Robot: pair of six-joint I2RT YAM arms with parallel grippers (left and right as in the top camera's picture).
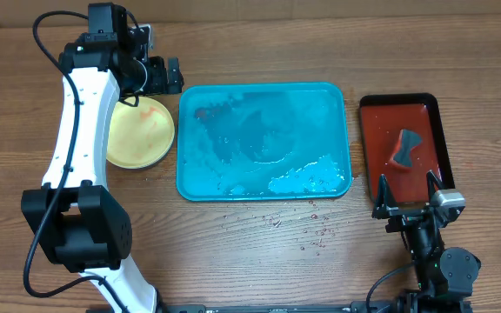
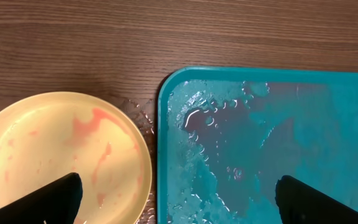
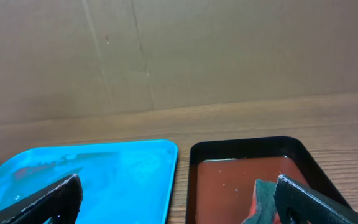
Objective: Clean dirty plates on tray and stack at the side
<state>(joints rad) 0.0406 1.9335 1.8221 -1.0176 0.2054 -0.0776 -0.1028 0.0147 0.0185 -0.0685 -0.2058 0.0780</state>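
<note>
The turquoise tray point(image 1: 337, 174) lies mid-table, wet and foamy, with no plate on it; it also shows in the left wrist view point(image 2: 303, 124) and the right wrist view point(image 3: 104, 174). A light yellow-green plate point(image 1: 142, 135) with faint red smears sits on the table left of the tray, partly under my left arm; it also shows in the left wrist view point(image 2: 55, 149). Whether other plates lie under it I cannot tell. My left gripper point(image 1: 165, 76) is open and empty above the gap between plate and tray. My right gripper point(image 1: 407, 196) is open and empty at the near end of the dark red tray.
A dark red tray with black rim point(image 1: 377, 148) stands right of the turquoise tray and holds a grey sponge point(image 1: 404, 148) in reddish liquid. Water droplets point(image 1: 307, 228) speckle the table in front of the turquoise tray. A cardboard wall point(image 3: 166, 56) stands behind the table.
</note>
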